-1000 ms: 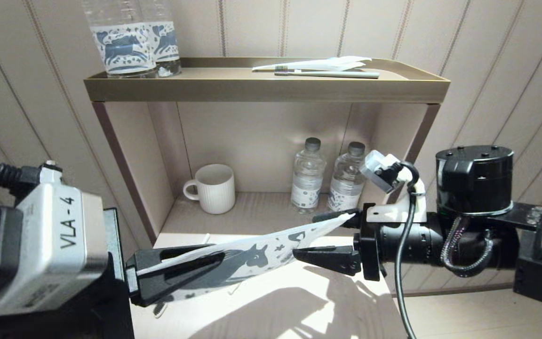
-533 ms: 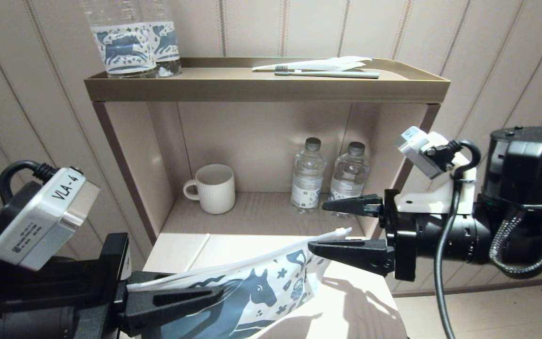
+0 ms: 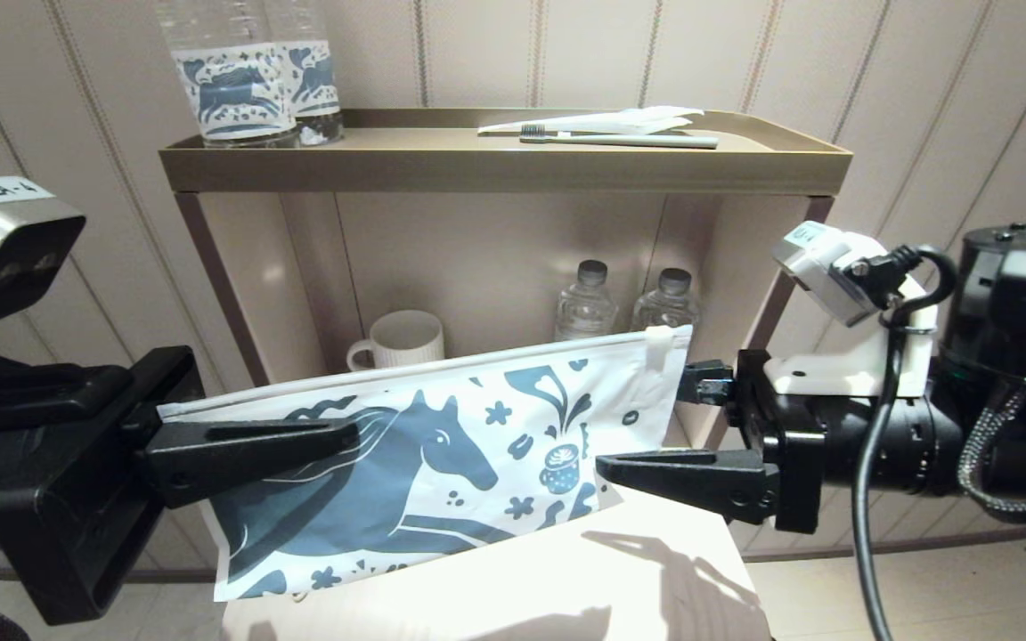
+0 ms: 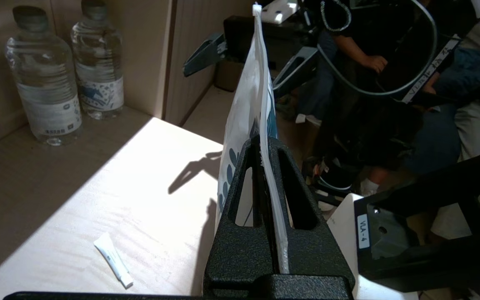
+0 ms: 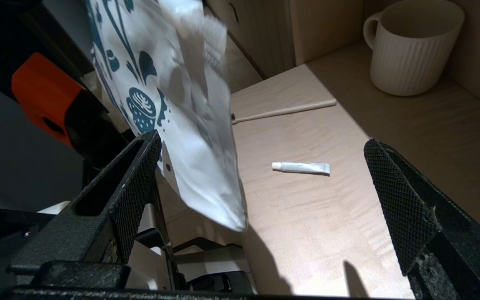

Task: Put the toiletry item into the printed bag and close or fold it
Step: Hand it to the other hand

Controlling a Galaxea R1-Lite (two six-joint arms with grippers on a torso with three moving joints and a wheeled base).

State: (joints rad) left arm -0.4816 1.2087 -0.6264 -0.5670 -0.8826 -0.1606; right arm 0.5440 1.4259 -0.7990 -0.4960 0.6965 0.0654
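Observation:
The printed bag [image 3: 442,445], white with a blue-grey horse, hangs upright above the pale table [image 3: 638,579]. My left gripper [image 3: 353,432] is shut on its top edge near the left end; in the left wrist view the gripper [image 4: 261,141] pinches the bag [image 4: 248,104] edge-on. At the bag's right end my right gripper [image 3: 642,418] stands open, its jaws on either side of the bag without touching it. The right wrist view shows that gripper [image 5: 263,141] wide open beside the bag [image 5: 173,104]. A small white tube [image 5: 301,167], the toiletry item, lies on the table [image 4: 113,260]; the head view hides it.
A thin beige stick [image 5: 283,111] lies on the table near the shelf. In the shelf niche stand a white mug [image 3: 402,338] and two water bottles [image 3: 584,303]. The top tray [image 3: 504,169] carries two printed bottles [image 3: 246,80], a toothbrush [image 3: 620,140] and a plain white wrapper [image 3: 629,118].
My left gripper has lifted the bag and turned it from lying slanted to hanging upright. The right gripper has drawn back to the right and stayed open; the bag's end is free of it.

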